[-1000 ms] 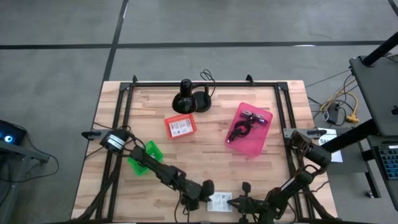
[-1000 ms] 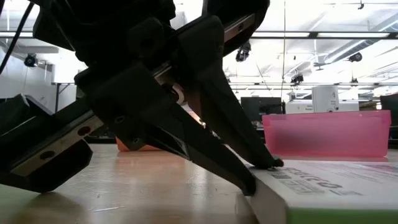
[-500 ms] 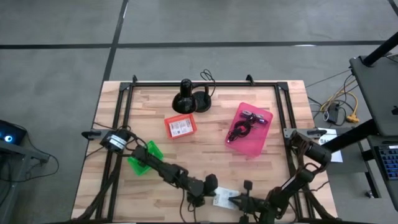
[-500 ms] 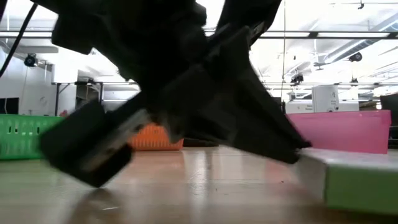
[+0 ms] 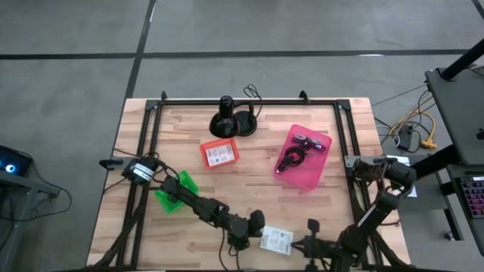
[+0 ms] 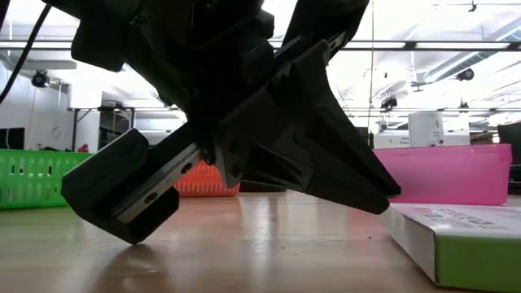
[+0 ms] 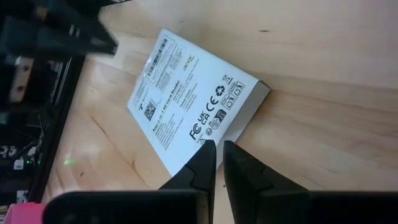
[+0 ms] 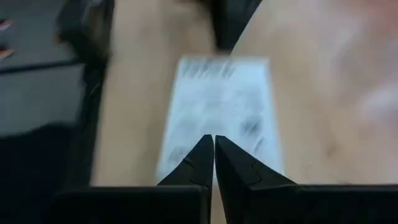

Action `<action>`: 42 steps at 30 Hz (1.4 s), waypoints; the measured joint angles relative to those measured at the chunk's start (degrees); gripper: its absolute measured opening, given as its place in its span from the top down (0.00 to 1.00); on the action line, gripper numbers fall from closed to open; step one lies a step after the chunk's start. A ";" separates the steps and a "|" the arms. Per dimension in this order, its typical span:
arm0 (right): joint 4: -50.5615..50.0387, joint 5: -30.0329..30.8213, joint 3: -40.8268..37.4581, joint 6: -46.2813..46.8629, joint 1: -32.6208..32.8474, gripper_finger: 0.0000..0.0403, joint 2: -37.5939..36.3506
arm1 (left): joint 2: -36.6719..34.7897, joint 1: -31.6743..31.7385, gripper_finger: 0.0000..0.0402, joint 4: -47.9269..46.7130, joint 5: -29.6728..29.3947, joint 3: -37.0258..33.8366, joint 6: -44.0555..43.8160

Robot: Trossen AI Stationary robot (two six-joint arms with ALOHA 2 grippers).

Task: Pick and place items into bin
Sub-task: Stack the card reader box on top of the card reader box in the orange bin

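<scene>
A white printed card (image 5: 276,239), a flat box, lies face up on the wooden table near its front edge. It also shows in the left wrist view (image 7: 193,99) and the low view (image 6: 460,240). My left gripper (image 5: 262,235) is shut, and its tips (image 7: 215,144) are at the card's short side. My right gripper (image 5: 302,243), also shut, hangs above the card's right end (image 8: 224,106) and touches nothing. The pink bin (image 5: 304,178) stands at the right middle and holds a black coiled cable (image 5: 288,159) and a purple strap (image 5: 311,142). My left gripper has its shut fingertips (image 7: 206,149) at the card's short side wall (image 7: 186,163), close to one corner. The fingers come slanting down from the table's left. The card lies flat on the table.
An orange bin (image 5: 205,153) holding another white card (image 5: 220,154) sits mid-table. A green bin (image 5: 172,198) lies partly under my left arm. A black round-based stand (image 5: 225,121) with a cord is at the far edge. A black frame borders the table.
My right gripper has risen off the card and drawn back toward the table's right edge, staying shut. The card has slid a little toward the right and turned slightly, and lies flat again after one side was raised.
</scene>
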 joint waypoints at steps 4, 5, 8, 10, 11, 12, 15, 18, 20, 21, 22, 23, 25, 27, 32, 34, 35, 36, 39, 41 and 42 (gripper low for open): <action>-0.08 -6.66 0.06 1.84 1.39 0.98 -0.24 | -0.04 -0.02 0.96 -0.21 0.14 -0.02 -0.01; -0.11 -7.19 0.15 2.23 1.67 0.98 -0.05 | -0.04 -0.02 0.96 -0.22 0.12 -0.06 -0.03; -0.20 -7.40 0.19 3.58 2.31 0.98 0.87 | -0.04 0.03 0.96 -0.27 0.12 -0.09 -0.02; -0.16 -7.44 0.19 4.43 2.27 0.98 2.17 | -0.04 0.29 0.94 -0.29 0.16 -0.09 -0.26; -0.12 -7.52 0.17 4.66 2.05 0.98 3.11 | -0.04 0.43 0.93 -0.31 0.19 -0.11 -0.26; -0.12 -8.14 0.17 4.77 1.64 0.98 3.98 | -0.04 0.54 0.91 -0.31 0.19 -0.11 -0.24; 0.53 -8.25 0.31 5.24 0.28 0.98 5.80 | -0.04 0.93 0.85 -0.46 0.53 -0.13 -0.28; 1.39 -7.88 0.39 4.88 -0.91 0.98 6.71 | -0.04 1.14 0.77 -0.65 0.53 -0.13 -0.25; 2.41 -8.09 0.38 2.86 -1.71 0.98 6.85 | -0.04 1.18 0.71 -0.66 0.66 -0.13 -0.17; 3.11 -8.28 0.34 1.56 -2.09 0.98 6.85 | -0.04 1.24 0.69 -0.66 0.96 -0.13 -0.15; 3.87 -8.32 0.32 0.17 -2.47 0.98 6.89 | -0.04 1.25 0.66 -0.68 1.10 -0.17 -0.13; 4.51 -8.71 0.30 -1.23 -2.88 0.98 6.94 | -0.04 1.25 0.63 -0.78 1.15 -0.18 -0.04; 4.86 -9.99 0.22 -2.31 -3.76 0.98 6.92 | 0.53 1.26 0.58 -0.83 1.42 -0.22 0.10; 5.06 -10.44 -0.23 -2.38 -4.30 0.98 6.92 | 1.43 1.27 0.54 -1.28 2.25 -0.29 1.03; 5.64 -10.60 -1.15 -2.28 -4.80 0.98 6.87 | 4.64 1.07 0.49 -1.45 3.03 -0.23 4.94; 5.69 -10.58 -1.26 -2.20 -4.81 0.98 6.87 | 4.83 1.07 0.48 -1.51 3.15 -0.24 4.69; 5.68 -10.55 -1.27 -2.21 -4.81 0.98 6.87 | 4.83 1.09 0.48 -1.58 3.66 -0.24 4.66; 5.70 -10.42 -1.27 -2.39 -4.81 0.98 6.90 | 4.83 1.11 0.48 -1.60 4.80 -0.23 4.78; 6.70 -9.15 -1.52 -4.75 -5.35 0.98 6.98 | 4.83 1.25 0.48 -1.68 9.40 0.59 5.30; 9.33 -8.93 -2.02 -7.88 -6.18 0.98 6.97 | 5.24 1.28 0.48 -1.45 10.00 1.13 5.49; 11.33 -9.10 -2.47 -9.76 -6.64 0.98 6.96 | 5.30 1.29 0.48 -1.39 10.21 1.26 5.56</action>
